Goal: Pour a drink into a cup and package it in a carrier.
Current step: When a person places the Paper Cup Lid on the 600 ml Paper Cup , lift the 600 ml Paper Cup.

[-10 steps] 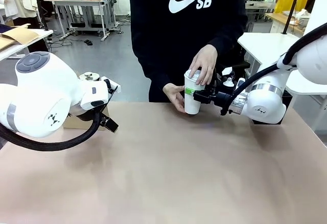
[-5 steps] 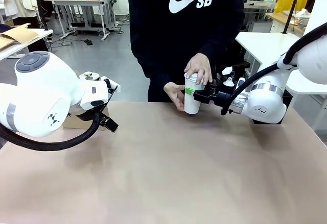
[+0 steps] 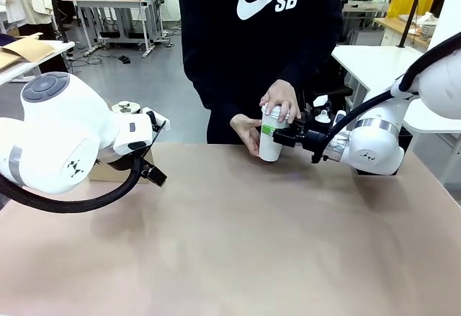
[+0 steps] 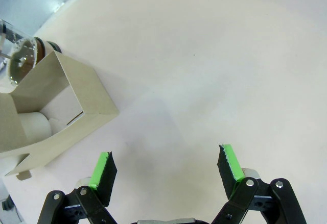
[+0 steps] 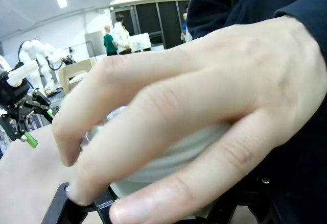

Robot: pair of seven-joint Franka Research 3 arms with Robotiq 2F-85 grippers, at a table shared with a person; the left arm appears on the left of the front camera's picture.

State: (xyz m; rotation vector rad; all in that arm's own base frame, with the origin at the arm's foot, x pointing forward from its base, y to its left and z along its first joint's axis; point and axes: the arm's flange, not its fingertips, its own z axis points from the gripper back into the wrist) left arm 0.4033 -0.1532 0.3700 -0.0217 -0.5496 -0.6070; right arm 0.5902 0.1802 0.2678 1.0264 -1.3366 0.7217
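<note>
The white paper cup stands at the table's far edge with a white lid on it. My right gripper is shut on its side, a green pad against the wall. One of the person's hands presses on the lid and the other hand steadies the cup's left side. In the right wrist view that upper hand covers the cup. The drink is hidden. My left gripper hangs open over bare table, to the right of the brown carrier, which also shows behind the left arm.
A white cup-like thing sits in one carrier slot. A clear glass pitcher stands just beyond the carrier. The person stands at the far edge in a black sweatshirt. The tan tabletop lies open between the arms.
The person's upper hand has stayed over the cup's lid. Both arms and the cup have stayed where they were.
</note>
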